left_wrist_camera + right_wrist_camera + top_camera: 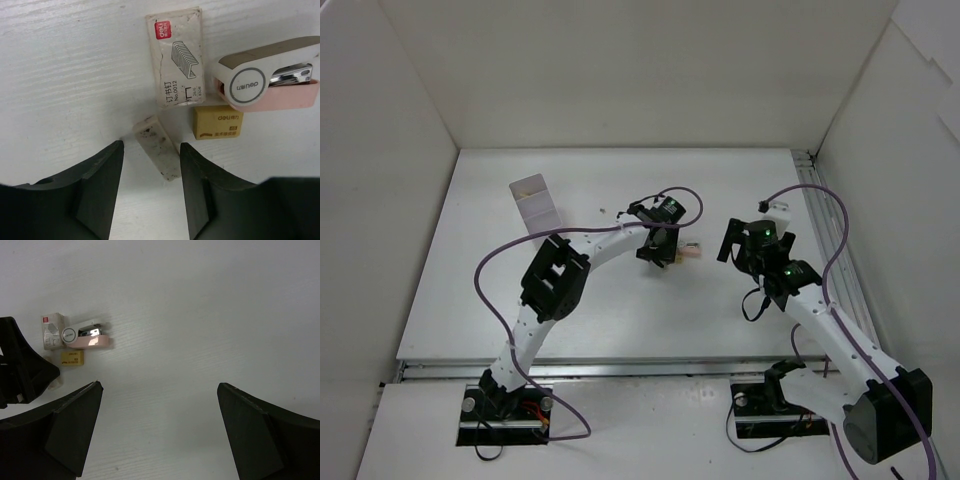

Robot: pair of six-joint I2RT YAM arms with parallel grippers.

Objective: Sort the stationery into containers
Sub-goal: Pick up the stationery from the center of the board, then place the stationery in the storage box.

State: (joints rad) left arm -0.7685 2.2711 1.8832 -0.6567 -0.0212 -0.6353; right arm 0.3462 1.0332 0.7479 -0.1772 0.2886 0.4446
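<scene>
In the left wrist view a dirty white eraser (156, 147) lies slanted on the table between the fingers of my left gripper (151, 150). The jaws are part-way open around it: the right finger is at its edge and the left finger stands clear of it. Just beyond lie a white staple box (175, 55), a pink and white stapler (270, 77) and a yellow eraser (218, 122). The white container (535, 205) stands at the back left, away from my left gripper (658, 255). My right gripper (159, 387) hangs open and empty over bare table, to the right of the stapler (89, 336).
White walls enclose the table on three sides. A metal rail (830, 250) runs along the right edge. My left arm's purple cable (495, 262) loops above the table's left half. The right wrist view shows the left gripper's black body (20, 365) next to the items.
</scene>
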